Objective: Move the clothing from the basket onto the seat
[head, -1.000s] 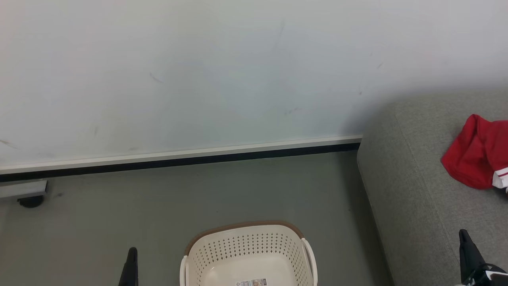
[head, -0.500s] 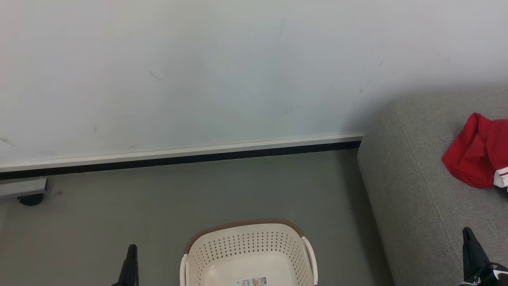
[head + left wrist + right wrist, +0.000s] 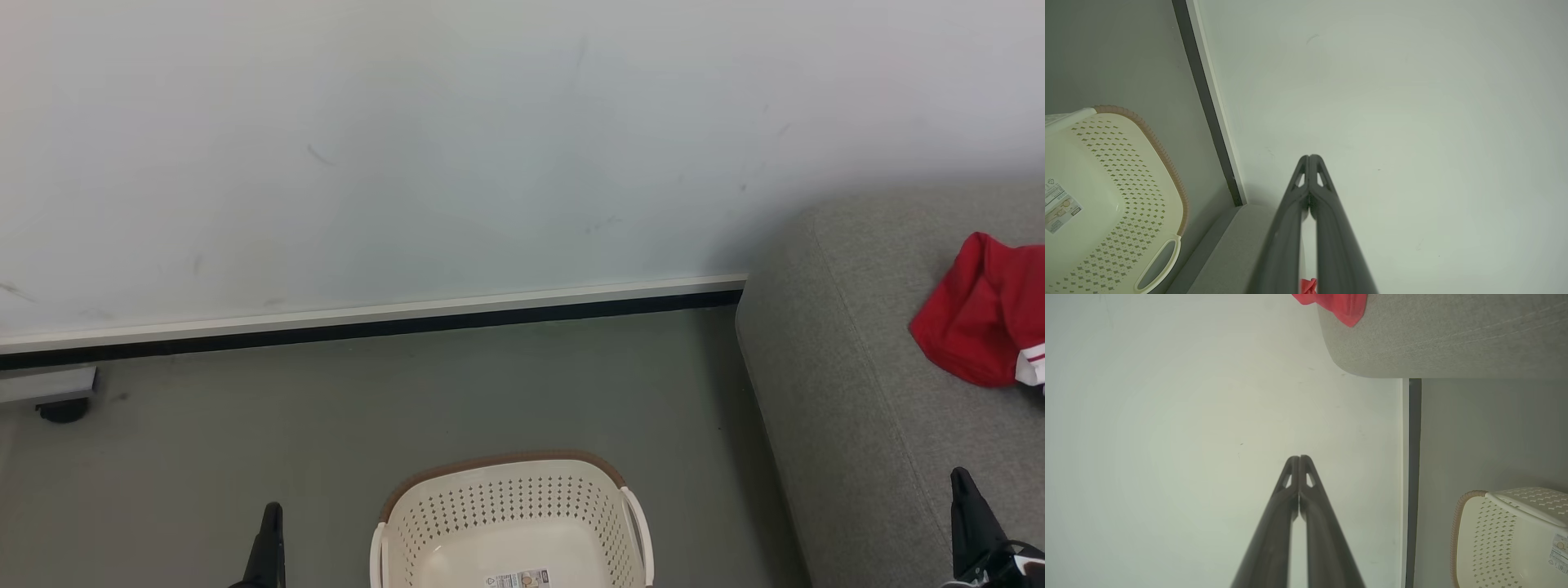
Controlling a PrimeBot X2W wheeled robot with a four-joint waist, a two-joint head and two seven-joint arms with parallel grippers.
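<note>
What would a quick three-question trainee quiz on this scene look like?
1. True or false: the basket has clothing inside.
2. Pick one. The red clothing lies: A in the basket, B on the seat, C on the floor.
3. Fill in: the fingers of the left gripper and the right gripper are ___, with nothing between them.

Key
1. False. The part of the basket in view has only a label on its bottom.
2. B
3. shut
</note>
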